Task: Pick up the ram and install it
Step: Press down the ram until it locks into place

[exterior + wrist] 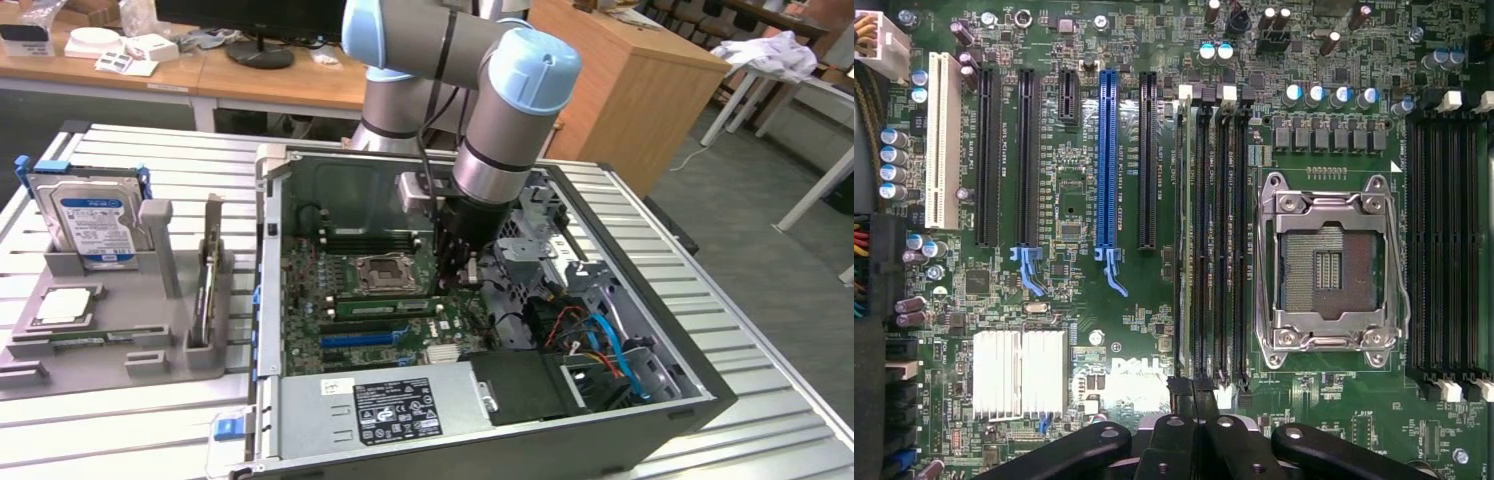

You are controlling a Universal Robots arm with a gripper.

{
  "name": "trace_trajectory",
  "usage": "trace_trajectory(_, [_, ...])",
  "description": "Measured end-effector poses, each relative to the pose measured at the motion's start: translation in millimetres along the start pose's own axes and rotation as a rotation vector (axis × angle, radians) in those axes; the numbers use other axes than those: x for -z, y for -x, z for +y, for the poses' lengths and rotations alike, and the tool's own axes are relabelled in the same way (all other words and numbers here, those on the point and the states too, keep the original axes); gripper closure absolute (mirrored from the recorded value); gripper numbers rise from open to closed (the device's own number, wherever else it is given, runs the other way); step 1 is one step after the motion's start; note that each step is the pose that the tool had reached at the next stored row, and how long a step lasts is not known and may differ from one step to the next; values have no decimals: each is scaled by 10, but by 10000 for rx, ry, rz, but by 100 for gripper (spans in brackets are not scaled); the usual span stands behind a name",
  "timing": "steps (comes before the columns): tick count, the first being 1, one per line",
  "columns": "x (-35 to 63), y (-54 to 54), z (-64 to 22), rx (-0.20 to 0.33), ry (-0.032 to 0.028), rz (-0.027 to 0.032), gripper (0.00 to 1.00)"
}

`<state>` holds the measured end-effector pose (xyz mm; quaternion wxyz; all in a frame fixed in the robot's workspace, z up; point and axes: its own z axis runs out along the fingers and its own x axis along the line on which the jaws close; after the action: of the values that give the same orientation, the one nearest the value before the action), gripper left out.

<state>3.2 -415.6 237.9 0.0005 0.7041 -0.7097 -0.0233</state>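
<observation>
1 ram [1183, 230] stands among 4 black slots [1220, 240].

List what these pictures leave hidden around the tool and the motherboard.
- What the tool touches: its own fingers cover it in the wrist view, and it is too dark in the exterior view.
- Whether the memory slots hold a stick: edge-on, wrist view.
- Hard drive label: too small, exterior view.

The grey-and-blue robot arm [501, 120] hides the green motherboard [347, 290] at the square metal processor socket's [383, 268] two o'clock. The black gripper [1192, 392] is cut off by the picture's edge. A pale thin strip [1183, 230] lies along a black memory slot [1202, 230]; whether it is a held stick or the slot wall is unclear. At the socket's six o'clock, the print on the black power-supply label [398, 410] is too small to read.
</observation>
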Motion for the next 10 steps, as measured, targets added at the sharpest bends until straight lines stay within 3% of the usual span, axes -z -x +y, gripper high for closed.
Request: trace_trajectory(10, [-5, 0, 0, 0, 0, -1, 89])
